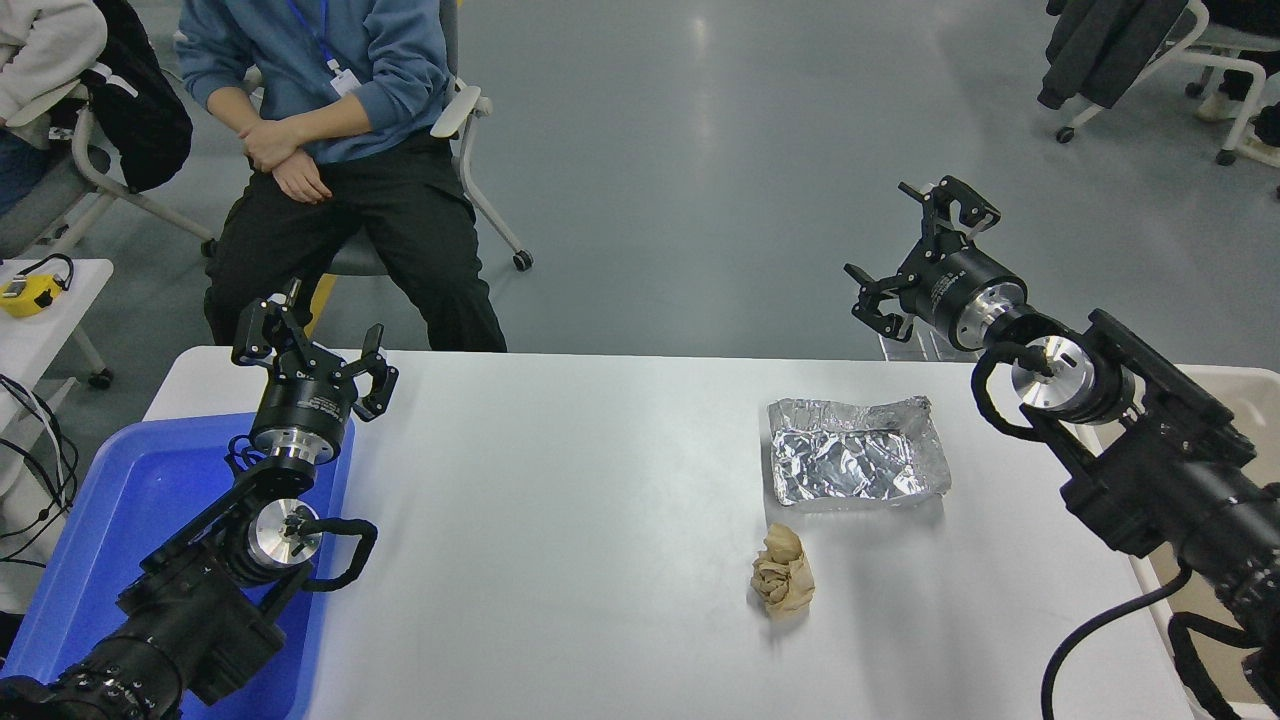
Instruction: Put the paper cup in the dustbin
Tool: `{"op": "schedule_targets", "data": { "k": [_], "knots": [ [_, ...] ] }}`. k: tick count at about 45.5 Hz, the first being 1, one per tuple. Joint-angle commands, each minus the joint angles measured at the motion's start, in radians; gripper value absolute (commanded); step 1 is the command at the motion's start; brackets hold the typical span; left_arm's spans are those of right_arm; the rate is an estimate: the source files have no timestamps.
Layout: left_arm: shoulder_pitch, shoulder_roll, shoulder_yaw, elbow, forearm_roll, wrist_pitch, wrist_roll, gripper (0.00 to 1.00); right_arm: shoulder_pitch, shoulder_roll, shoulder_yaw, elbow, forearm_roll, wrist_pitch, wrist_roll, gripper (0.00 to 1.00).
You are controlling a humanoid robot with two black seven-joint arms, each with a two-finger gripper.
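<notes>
Although the task named a paper cup, no cup showed anywhere on the white surface (560,480) or in either pincer. The right pincer (920,255) hung high beyond the far right edge of the surface, its fingers spread wide with nothing between them. The dustbin (1235,385) sat at the right edge, mostly hidden behind the right arm, so only a strip of cream rim and wall showed; whether the cup lay inside could not be told. Judging from the empty, released pincer held above and just far-left of the bin, the drop was probably already made and the step in hand was the pull-away. If so, the next move called only for bringing the arm back clear of the bin rim.

On the surface lay a crinkled foil tray (857,452) and, just nearer, a crumpled brown paper ball (783,572), both well apart from the right pincer. The left pincer (315,365), also open and empty, was parked at the near left over the blue bin (130,500). A person (330,110) sat at the far side.
</notes>
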Motion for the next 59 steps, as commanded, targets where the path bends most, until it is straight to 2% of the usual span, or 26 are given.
{"op": "schedule_targets", "data": {
  "k": [1, 16, 24, 33, 59],
  "knots": [
    [0.000, 0.001, 0.000, 0.000, 0.000, 0.000, 0.000, 1.00, -0.064, 0.014, 0.096, 0.010, 0.048, 0.042, -0.001, 1.00],
    [0.000, 0.000, 0.002, 0.000, 0.000, 0.000, 0.000, 1.00, -0.172, 0.009, 0.132, -0.002, 0.048, 0.069, 0.005, 1.00],
    [0.000, 0.000, 0.002, 0.000, 0.000, 0.000, 0.000, 1.00, -0.201, 0.005, 0.109, -0.009, 0.022, 0.094, 0.091, 1.00],
    [0.000, 0.000, 0.002, 0.000, 0.000, 0.000, 0.000, 1.00, -0.203, 0.016, 0.069, -0.013, -0.176, 0.071, 0.134, 1.00],
    [0.000, 0.001, 0.002, 0.000, 0.000, 0.000, 0.000, 1.00, -0.128, 0.108, 0.086, -0.018, -0.187, 0.008, 0.140, 1.00]
  ]
}}
